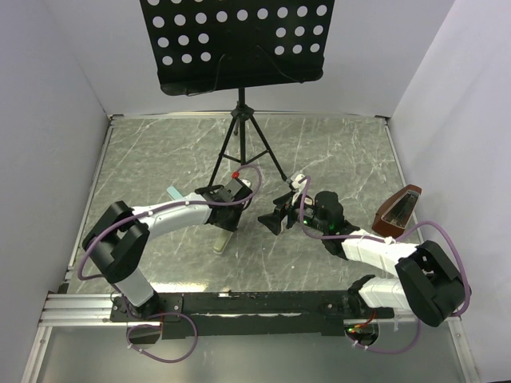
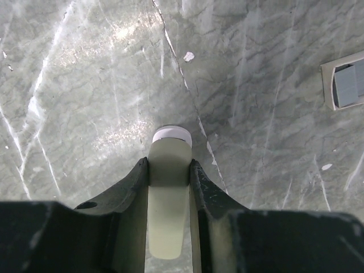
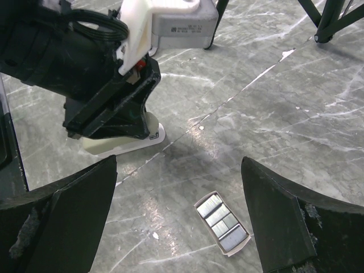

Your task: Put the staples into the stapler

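A pale cream stapler [image 1: 223, 239] lies on the marble table left of centre, and my left gripper [image 1: 225, 217] reaches down onto it. In the left wrist view both fingers press against the sides of the stapler [image 2: 169, 170], so the left gripper [image 2: 169, 162] is shut on it. The staples [image 3: 222, 223] are silvery strips in a small open white box lying flat on the table. My right gripper [image 3: 179, 162] hovers open above them with nothing between its fingers. The same staples [image 2: 344, 85] show at the right edge of the left wrist view. The right gripper [image 1: 276, 217] hides them from above.
A black music stand's tripod [image 1: 239, 148] is planted just behind both grippers, its legs [image 3: 324, 23] close by. An open brown box [image 1: 397, 209] lies at the table's right edge. A small teal item [image 1: 174, 191] lies just beyond the left arm. White walls enclose the table.
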You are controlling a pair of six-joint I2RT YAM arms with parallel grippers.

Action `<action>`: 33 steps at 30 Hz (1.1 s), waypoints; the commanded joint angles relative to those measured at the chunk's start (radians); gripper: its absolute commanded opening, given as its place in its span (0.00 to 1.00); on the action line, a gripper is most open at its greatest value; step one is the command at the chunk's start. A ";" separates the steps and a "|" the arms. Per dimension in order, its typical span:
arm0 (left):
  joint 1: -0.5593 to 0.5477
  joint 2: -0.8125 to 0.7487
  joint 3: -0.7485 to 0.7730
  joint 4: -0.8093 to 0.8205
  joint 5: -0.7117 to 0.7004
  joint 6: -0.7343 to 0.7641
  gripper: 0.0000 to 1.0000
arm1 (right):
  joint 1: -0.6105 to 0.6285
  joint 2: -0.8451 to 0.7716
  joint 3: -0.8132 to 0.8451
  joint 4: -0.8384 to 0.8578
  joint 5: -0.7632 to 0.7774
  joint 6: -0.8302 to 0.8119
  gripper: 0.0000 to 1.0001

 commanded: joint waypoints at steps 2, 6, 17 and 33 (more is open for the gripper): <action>-0.003 0.068 -0.082 0.025 0.083 -0.035 0.02 | -0.004 -0.008 0.001 0.040 -0.016 -0.001 0.96; -0.001 0.092 -0.110 0.034 0.102 -0.042 0.02 | -0.005 -0.004 0.003 0.040 -0.016 0.001 0.96; -0.003 -0.026 0.042 -0.019 -0.021 0.004 0.43 | -0.007 -0.011 0.000 0.036 -0.010 -0.002 0.96; -0.001 -0.093 -0.025 -0.030 0.019 -0.029 0.72 | -0.005 -0.017 -0.005 0.037 -0.008 0.001 0.96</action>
